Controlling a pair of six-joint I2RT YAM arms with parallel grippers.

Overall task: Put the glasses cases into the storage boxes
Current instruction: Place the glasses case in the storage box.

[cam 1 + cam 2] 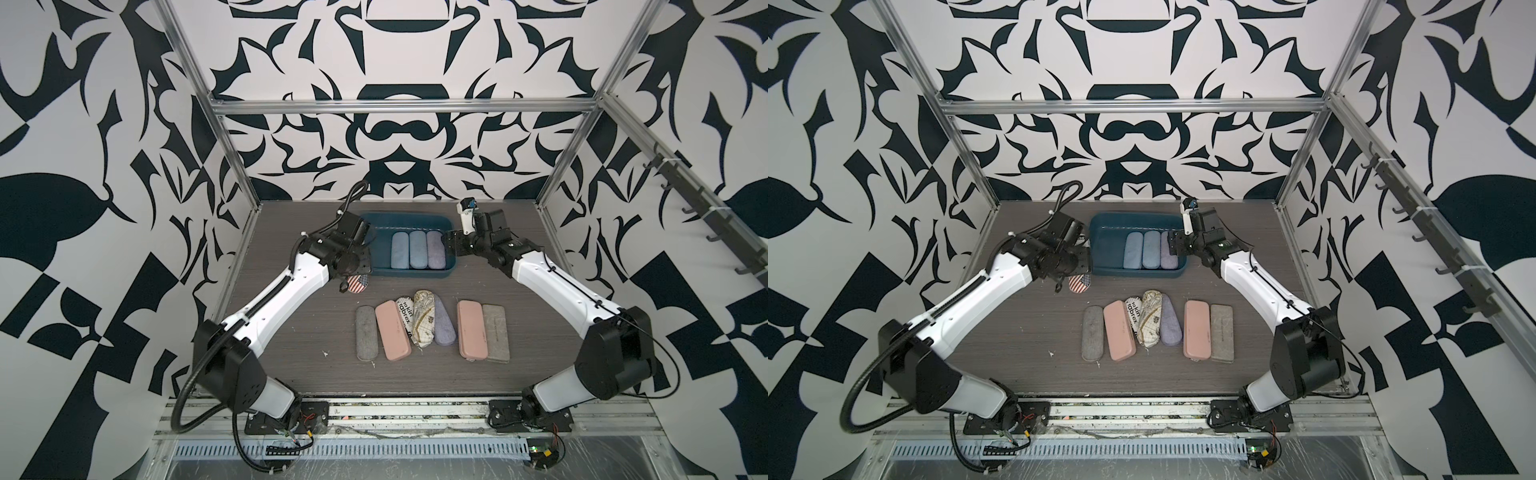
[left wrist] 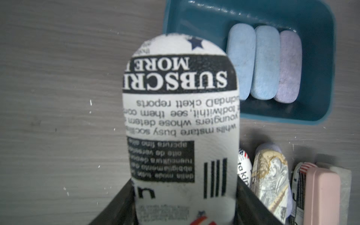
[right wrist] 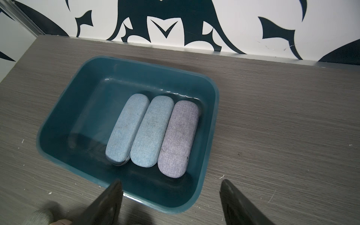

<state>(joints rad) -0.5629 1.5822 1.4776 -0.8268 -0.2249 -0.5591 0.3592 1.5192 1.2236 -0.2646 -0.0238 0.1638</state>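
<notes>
Three cases in the tray point at the worktop's back edge. Left gripper clamps a newsprint case lengthwise; right gripper gapes open.

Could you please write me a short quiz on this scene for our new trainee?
1. How many glasses cases lie in the tray?
2. True or false: the left gripper holds a pink case.
3. The right gripper is: A) open and empty, B) shut on a grey case, C) shut on a blue case.
Key: 1. Three. 2. False; it holds the newspaper-print case. 3. A.
</notes>
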